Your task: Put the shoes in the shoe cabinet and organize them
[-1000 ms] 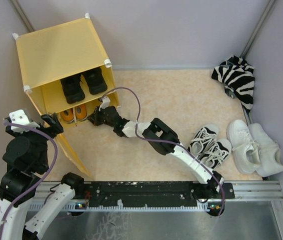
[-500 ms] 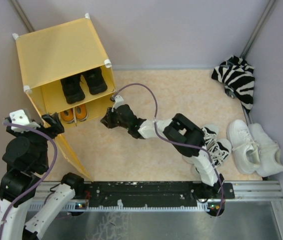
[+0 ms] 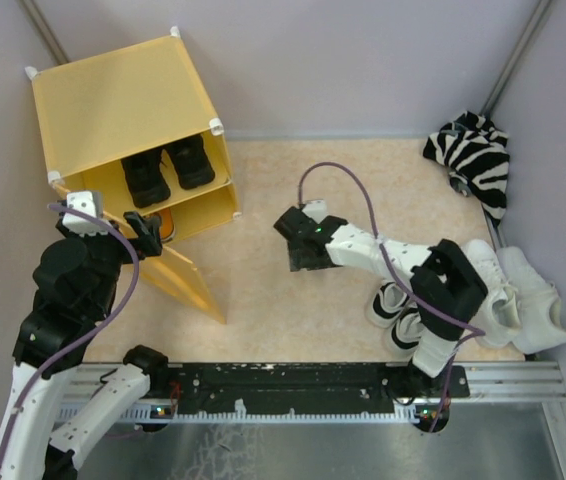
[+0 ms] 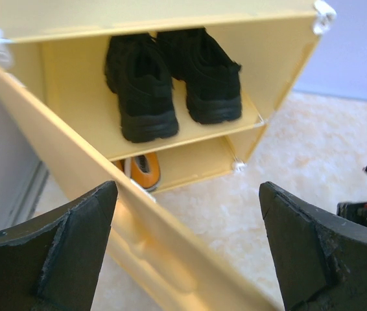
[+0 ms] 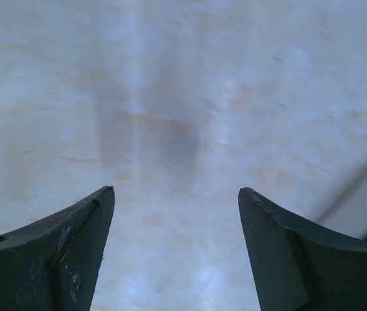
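the cabinet (image 3: 123,100) is standing far left on the surface (image 3: 293,180), its door (image 3: 178,280) hanging open in front. an upper pair (image 4: 141,87) is sitting on its shelf (image 4: 248,114), a lower pair (image 4: 146,172) beneath. a third pair (image 3: 388,300) is lying near right, a fourth pair (image 3: 513,295) beside it, a cloth bundle (image 3: 473,155) behind them.
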